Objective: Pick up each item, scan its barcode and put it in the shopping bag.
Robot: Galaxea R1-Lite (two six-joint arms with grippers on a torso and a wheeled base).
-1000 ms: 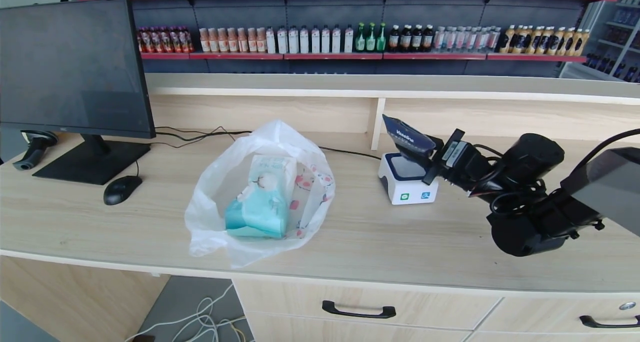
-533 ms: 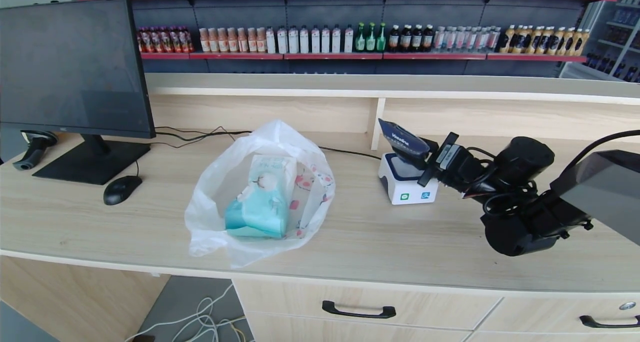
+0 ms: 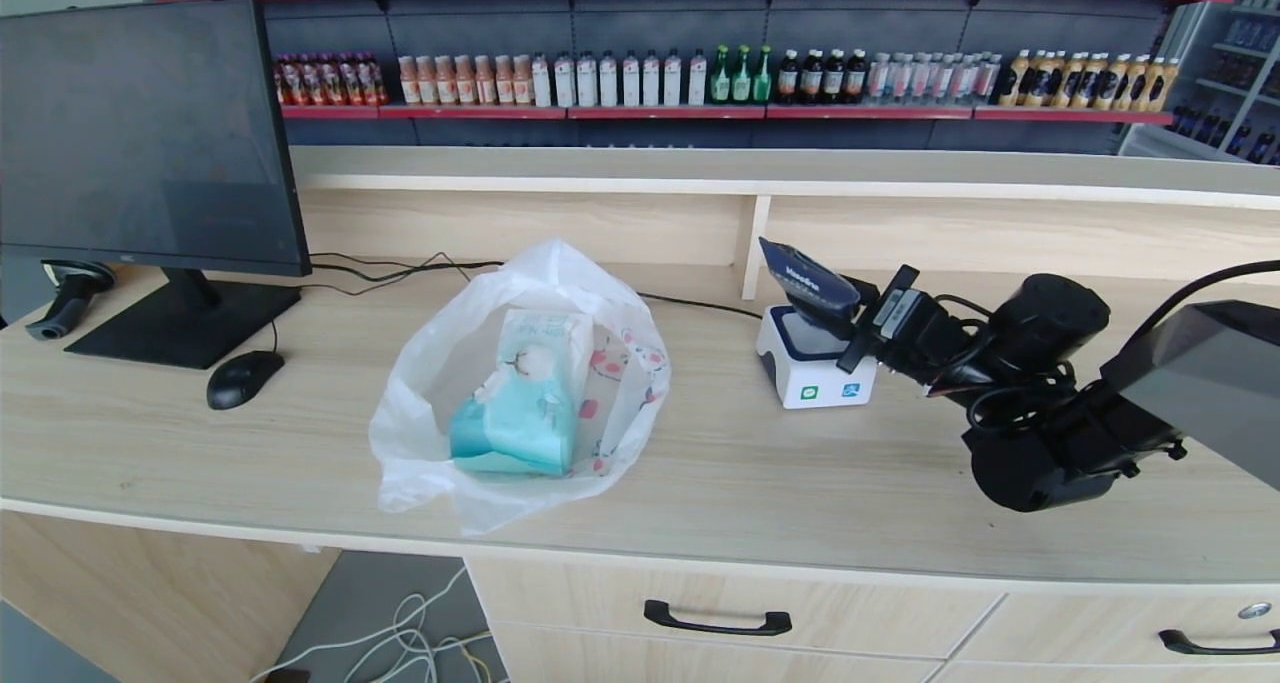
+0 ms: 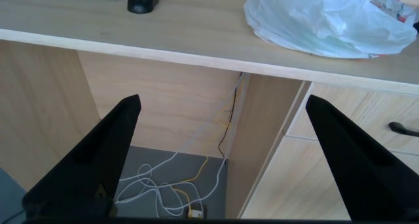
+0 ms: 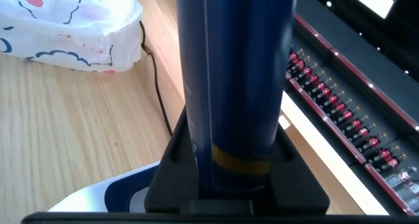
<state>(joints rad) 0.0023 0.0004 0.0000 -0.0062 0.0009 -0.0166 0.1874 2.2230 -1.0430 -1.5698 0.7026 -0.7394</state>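
Counter (image 3: 760,483), monitor (image 3: 150,133) at far left, mouse (image 3: 244,378) just before it, handheld scanner (image 3: 65,298) left of monitor, shopping bag (image 3: 420,363) at centre, tissue pack (image 3: 525,393) inside it, scanner box (image 3: 815,368) right of bag, tube (image 3: 808,275) in right gripper (image 3: 858,311) just above box, bottle shelves (image 3: 700,113) behind.

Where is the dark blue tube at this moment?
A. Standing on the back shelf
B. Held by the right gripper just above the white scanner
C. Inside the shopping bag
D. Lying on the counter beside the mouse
B: the right gripper is shut on the dark blue tube and holds it over the white scanner, while the shopping bag holds a teal pack.
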